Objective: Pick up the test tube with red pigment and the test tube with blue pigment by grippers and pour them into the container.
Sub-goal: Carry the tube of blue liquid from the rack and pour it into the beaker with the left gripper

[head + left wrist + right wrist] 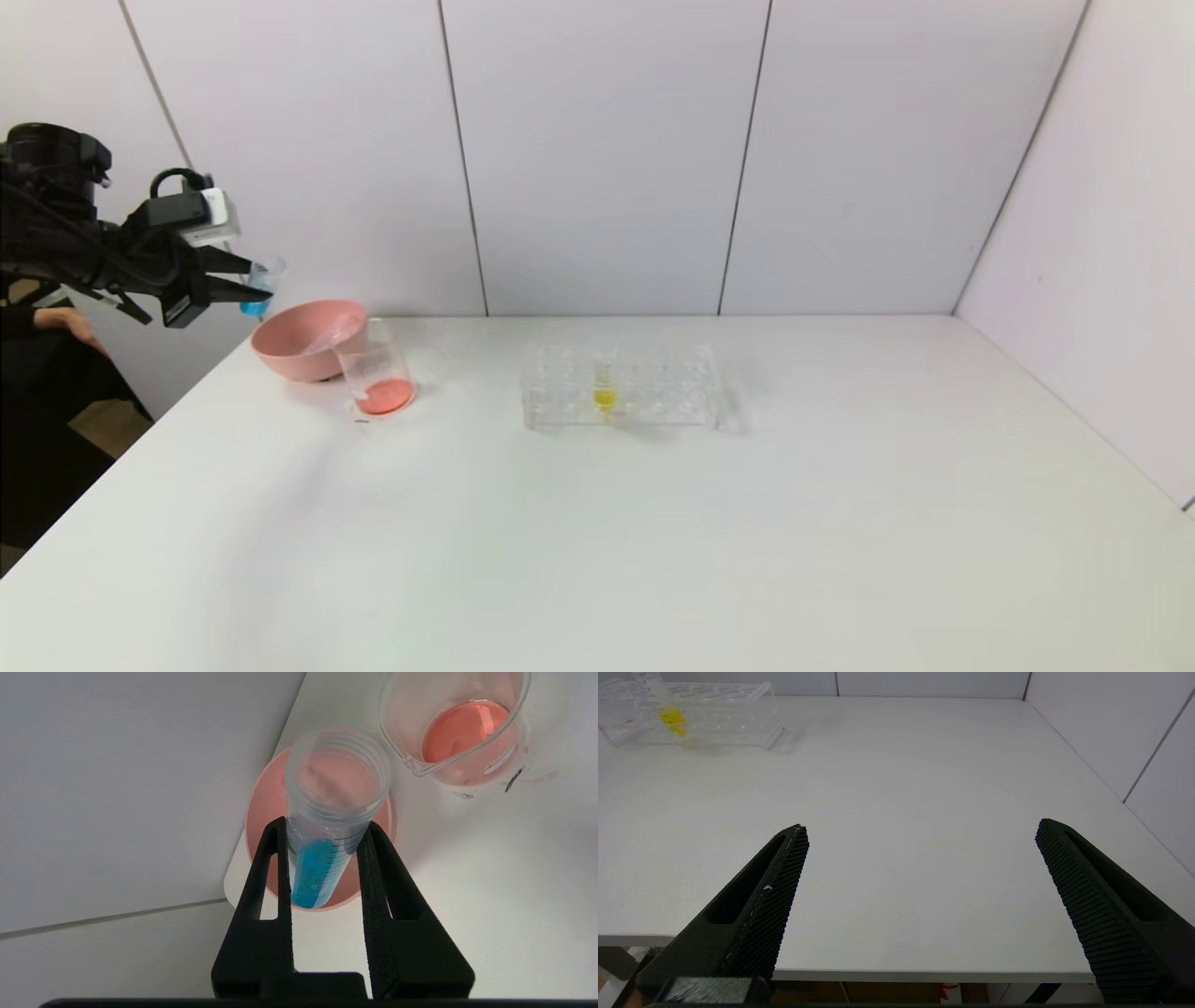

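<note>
My left arm is up off the table's far left corner, reaching in to the right with the gripper tilted down. My left gripper point(250, 285) is clamped on the blue tube point(262, 285), and the two fingers point(275, 868) pinch it from either side around its lower half. The tube tilts, open mouth raised, with the bright blue liquid pooled in the rounded tip. In the wrist view its mouth point(337, 772) hangs above the pink bowl point(308, 338), not above the beaker point(375, 369). The beaker stands on the table point(653, 523) touching the bowl's front right side, leaning a little, with orange-red liquid spread over its bottom. From the wrist camera its rim and spout point(420, 767) sit just beside the tube's mouth, still apart from it. A clear tube lies slanted in the bowl with its end at the beaker's rim; I cannot tell more about it.

Over in the middle of the table the clear rack point(621, 387) holds one upright tube of yellow liquid point(605, 385), well apart from the beaker.

My right gripper point(922, 833) is down at the near edge of the table on the right side, fingers spread wide with nothing between them, pointing across the bare top toward the back wall.
</note>
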